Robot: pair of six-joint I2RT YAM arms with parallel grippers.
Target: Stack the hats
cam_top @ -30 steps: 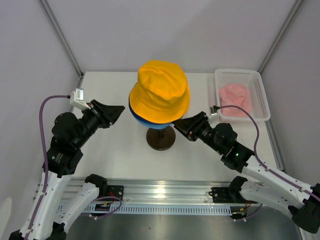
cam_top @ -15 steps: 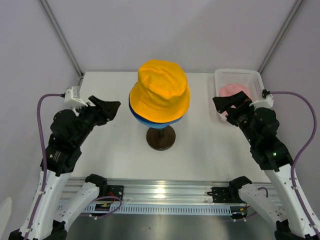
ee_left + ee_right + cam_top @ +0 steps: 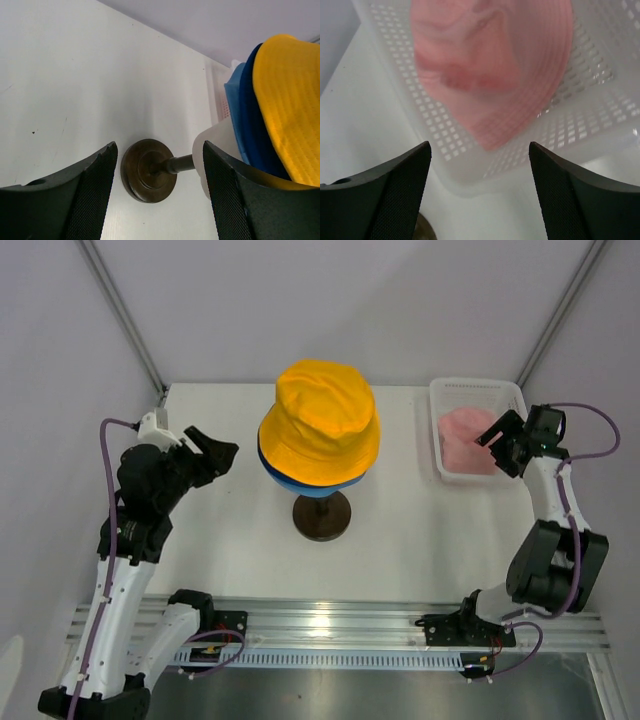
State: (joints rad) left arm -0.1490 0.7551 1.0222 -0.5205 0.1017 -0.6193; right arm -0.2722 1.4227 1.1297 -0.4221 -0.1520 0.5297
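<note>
Three soft fabric bucket hats, yellow-orange [image 3: 320, 420] over navy [image 3: 251, 120] over light blue [image 3: 233, 97], cap the cream egg-shaped mannequin head [image 3: 220, 142]. Right claw [image 3: 497, 432] has swung to the white mesh basket [image 3: 478, 383], fingers apart over the last one, the pink hat [image 3: 490, 60] — probably not touching it; left claw [image 3: 222, 452] gapes empty.

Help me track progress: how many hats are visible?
4: yellow-orange hat tops the mannequin head, navy hat and light blue hat under it, pink hat in the basket. More could hide underneath.

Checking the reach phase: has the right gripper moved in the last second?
Yes. The right gripper swung from beside the mannequin stand rightward to the white basket holding the pink hat.
</note>
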